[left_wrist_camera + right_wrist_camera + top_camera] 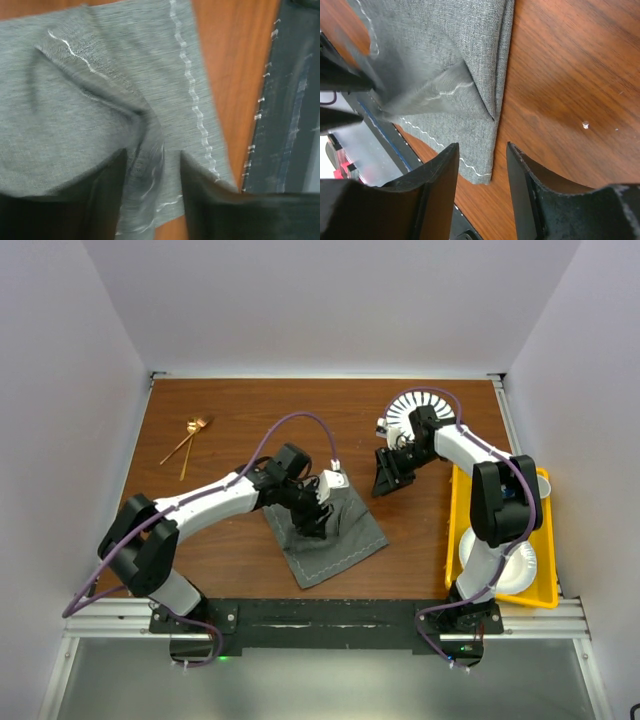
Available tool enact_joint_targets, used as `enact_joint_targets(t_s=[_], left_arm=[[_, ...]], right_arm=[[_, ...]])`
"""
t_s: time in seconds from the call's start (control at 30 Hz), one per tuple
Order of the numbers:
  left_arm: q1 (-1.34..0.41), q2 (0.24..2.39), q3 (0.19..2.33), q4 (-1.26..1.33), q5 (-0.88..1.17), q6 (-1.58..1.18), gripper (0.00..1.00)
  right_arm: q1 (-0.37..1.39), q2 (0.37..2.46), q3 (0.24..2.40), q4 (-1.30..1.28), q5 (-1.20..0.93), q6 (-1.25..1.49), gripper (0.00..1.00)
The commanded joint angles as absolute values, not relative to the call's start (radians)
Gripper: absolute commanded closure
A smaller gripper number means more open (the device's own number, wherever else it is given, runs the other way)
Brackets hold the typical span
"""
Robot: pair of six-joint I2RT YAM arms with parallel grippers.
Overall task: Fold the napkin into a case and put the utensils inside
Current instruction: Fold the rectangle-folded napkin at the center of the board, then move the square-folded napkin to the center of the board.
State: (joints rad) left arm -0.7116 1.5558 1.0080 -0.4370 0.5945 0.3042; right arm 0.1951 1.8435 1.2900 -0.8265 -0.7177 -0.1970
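Brown wooden tabletop [230,410], white walls: the folded grey napkin [335,545] lies near the front edge. The left end effector [152,165] straddles a raised crease, jaws parted. The right end effector [482,150] hovers nearby, parted and empty. The utensils [188,445] lie far left.

From my remote station, the dark grey soft fabric napkin [340,545] [75,125] [445,50] with pale stitched hems lay doubled over on itself, turned at an angle near the front edge of the brown wooden table [240,410], a rumpled ridge across its top layer. The two slender gold-copper metal utensils [195,426] lay at the far left, well apart from it, heads together and handles splayed.
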Motion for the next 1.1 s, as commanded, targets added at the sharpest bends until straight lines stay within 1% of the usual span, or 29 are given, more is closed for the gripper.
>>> enact_joint_targets(t_s=[0.0, 0.1, 0.13, 0.17, 0.2, 0.3, 0.43, 0.5, 0.63, 0.7, 0.73, 0.77, 0.87, 0.9, 0.97, 1.0, 1.03, 1.07], left_arm=[[-0.666, 1.503, 1.051, -0.459, 0.727, 0.284, 0.19], [-0.527, 1.471, 1.077, -0.425, 0.782, 0.239, 0.17], [-0.496, 1.488, 1.091, -0.442, 0.776, 0.248, 0.17], [-0.453, 1.499, 1.115, -0.454, 0.706, 0.256, 0.18], [-0.443, 1.511, 1.117, -0.457, 0.657, 0.265, 0.22], [-0.411, 1.558, 1.092, -0.422, 0.539, 0.288, 0.29], [-0.391, 1.652, 1.101, -0.413, 0.447, 0.311, 0.30], [-0.385, 1.683, 1.114, -0.425, 0.428, 0.322, 0.27], [-0.377, 1.770, 1.153, -0.443, 0.419, 0.345, 0.27], [-0.371, 1.801, 1.178, -0.468, 0.460, 0.359, 0.29], [-0.362, 1.827, 1.199, -0.475, 0.472, 0.364, 0.31], [-0.357, 1.838, 1.209, -0.483, 0.500, 0.367, 0.37], [-0.334, 1.867, 1.232, -0.483, 0.508, 0.374, 0.53], [-0.325, 1.879, 1.239, -0.479, 0.506, 0.376, 0.64], [-0.295, 1.891, 1.273, -0.474, 0.502, 0.377, 0.71], [-0.284, 1.908, 1.290, -0.477, 0.499, 0.386, 0.77], [-0.267, 1.917, 1.325, -0.480, 0.491, 0.393, 0.79], [-0.261, 1.928, 1.345, -0.486, 0.480, 0.402, 0.83]], right_arm=[[0.193, 1.836, 1.328, -0.856, -0.704, -0.235, 0.51], [0.193, 1.847, 1.336, -0.856, -0.699, -0.238, 0.48], [0.193, 1.851, 1.338, -0.857, -0.698, -0.238, 0.47], [0.192, 1.856, 1.336, -0.853, -0.696, -0.238, 0.45], [0.192, 1.861, 1.335, -0.850, -0.696, -0.235, 0.45], [0.193, 1.876, 1.325, -0.828, -0.689, -0.221, 0.41], [0.196, 1.908, 1.316, -0.822, -0.677, -0.209, 0.39], [0.201, 1.919, 1.296, -0.819, -0.687, -0.204, 0.39], [0.221, 1.927, 1.247, -0.787, -0.699, -0.184, 0.40], [0.239, 1.933, 1.221, -0.764, -0.710, -0.169, 0.43], [0.248, 1.939, 1.215, -0.756, -0.715, -0.163, 0.47], [0.255, 1.944, 1.207, -0.741, -0.719, -0.149, 0.50], [0.288, 1.954, 1.183, -0.695, -0.733, -0.115, 0.61], [0.305, 1.954, 1.169, -0.677, -0.736, -0.104, 0.64], [0.322, 1.965, 1.161, -0.606, -0.747, -0.051, 0.68], [0.337, 1.971, 1.164, -0.583, -0.750, -0.031, 0.69], [0.344, 1.979, 1.172, -0.560, -0.755, -0.008, 0.69], [0.350, 2.002, 1.181, -0.525, -0.756, 0.032, 0.70]])
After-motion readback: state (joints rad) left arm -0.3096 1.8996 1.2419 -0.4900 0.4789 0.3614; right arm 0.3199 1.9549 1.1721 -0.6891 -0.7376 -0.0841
